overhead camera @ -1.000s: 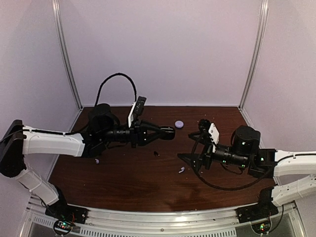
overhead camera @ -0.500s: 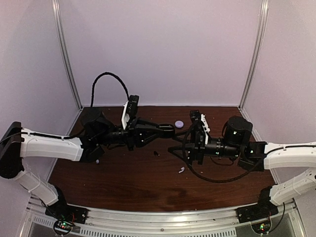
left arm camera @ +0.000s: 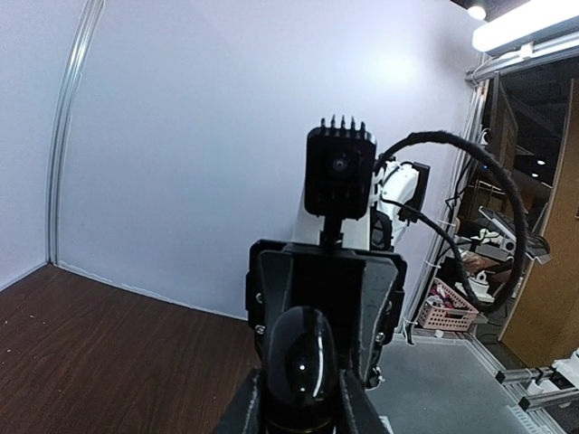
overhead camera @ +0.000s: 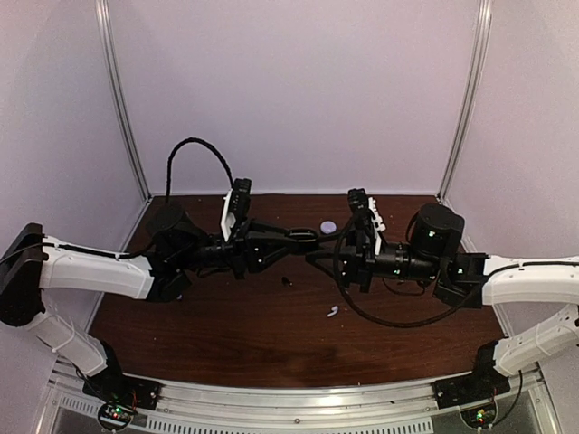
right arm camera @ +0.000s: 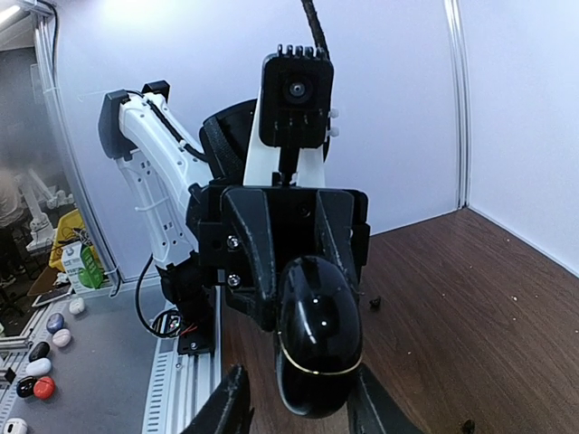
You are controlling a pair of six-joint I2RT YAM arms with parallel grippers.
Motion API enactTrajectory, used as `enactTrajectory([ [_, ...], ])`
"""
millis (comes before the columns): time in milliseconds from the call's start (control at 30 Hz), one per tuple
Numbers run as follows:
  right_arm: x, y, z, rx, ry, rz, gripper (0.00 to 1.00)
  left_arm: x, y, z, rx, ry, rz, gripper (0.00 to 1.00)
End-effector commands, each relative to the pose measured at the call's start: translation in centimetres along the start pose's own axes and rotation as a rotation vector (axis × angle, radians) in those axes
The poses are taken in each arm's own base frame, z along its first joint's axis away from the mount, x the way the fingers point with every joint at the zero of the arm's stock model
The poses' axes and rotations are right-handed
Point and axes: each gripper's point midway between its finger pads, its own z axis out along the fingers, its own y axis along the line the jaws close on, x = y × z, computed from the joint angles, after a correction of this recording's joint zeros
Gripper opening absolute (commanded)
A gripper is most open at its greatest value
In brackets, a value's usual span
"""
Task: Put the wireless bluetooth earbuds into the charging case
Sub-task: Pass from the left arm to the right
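- Left end effector (overhead camera: 304, 240) is raised over mid-tabletop and clamped on a black oval object (left arm camera: 303, 362). The glossy shell sits snug between its two fingers.
- Right end effector (overhead camera: 316, 259) faces it nose to nose. In the right wrist view its fingers (right arm camera: 231, 402) flank the lower end of the same black object. One side looks to be in contact and the other shows a gap, so I cannot tell whether it grips.
- Charging case (overhead camera: 328, 227) is a pale lavender disc on the tabletop (overhead camera: 235, 334), just behind the meeting end effectors. Nothing touches it, and it is too small to tell whether the lid is up.
- One earbud (overhead camera: 332, 312) lies loose on the wood, nearer the arm bases and well apart from the case. No end effector is near it.
- The second earbud lies on the wood at the left.
- A dark speck (overhead camera: 287, 281) lies on the wood below the end effectors.
- Progress, as a judgement: early. No earbud is seated or even picked. Both arms are busy with the black object rather than the lavender set, and both earbuds are left to fetch and insert.
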Motion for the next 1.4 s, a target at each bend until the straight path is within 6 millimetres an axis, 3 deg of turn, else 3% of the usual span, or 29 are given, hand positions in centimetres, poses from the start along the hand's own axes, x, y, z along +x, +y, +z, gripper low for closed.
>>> enactTrajectory([
  [0,-1.0,0.2,0.5,-0.025,-0.027,-0.022,0.36,-0.7,-0.4,-0.1,0.012,-0.053,0.022,0.00],
  [300,-1.2,0.6,1.0,-0.058,-0.031,-0.030,0.29,-0.5,-0.2,-0.1,0.000,-0.053,0.019,0.00],
  [800,-2.1,0.8,1.0,-0.074,-0.068,-0.034,0.29,-0.4,-0.4,0.1,-0.001,-0.062,0.015,0.00],
  [1033,-2.1,1.1,1.0,-0.089,-0.073,-0.033,0.18,-0.3,-0.1,0.0,-0.012,-0.069,0.009,0.01],
  [1133,-2.1,1.1,1.0,-0.092,-0.069,-0.035,0.11,-0.1,0.1,0.0,-0.027,-0.060,0.003,0.08],
  [1300,-1.4,0.9,0.8,-0.081,-0.037,-0.045,0.04,0.3,0.9,0.1,-0.081,-0.004,0.018,0.34],
  [1367,-1.2,0.7,0.8,-0.072,-0.022,-0.050,0.04,0.3,1.2,0.1,-0.106,0.026,0.030,0.40],
])
